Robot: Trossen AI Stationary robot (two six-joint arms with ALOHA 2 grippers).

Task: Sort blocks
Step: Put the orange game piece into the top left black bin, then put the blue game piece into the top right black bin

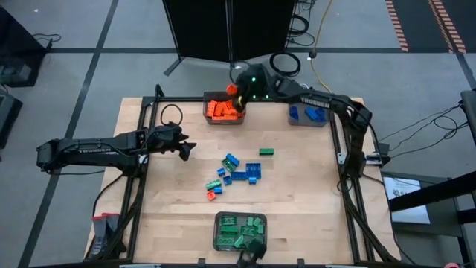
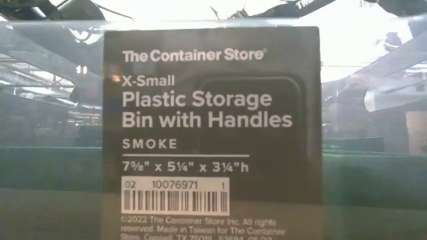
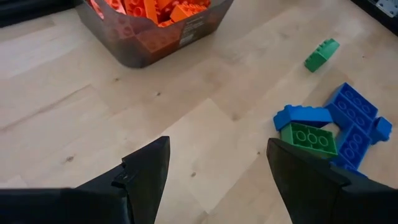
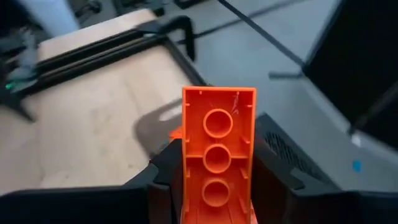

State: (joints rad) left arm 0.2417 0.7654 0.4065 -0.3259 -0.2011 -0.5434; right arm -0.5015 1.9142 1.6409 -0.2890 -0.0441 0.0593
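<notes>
Overhead view spans the table; low view presses against a bin label.

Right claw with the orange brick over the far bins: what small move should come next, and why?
Probably open and drop it. The right claw is shut on an orange brick and hangs over the bin of orange bricks, so the colour matches. The left claw waits open, short of the loose pile.

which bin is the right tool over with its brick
The bin of orange bricks at the table's far edge: the right tool holds an orange brick above it, not the blue-brick bin or green-brick bin.
</notes>
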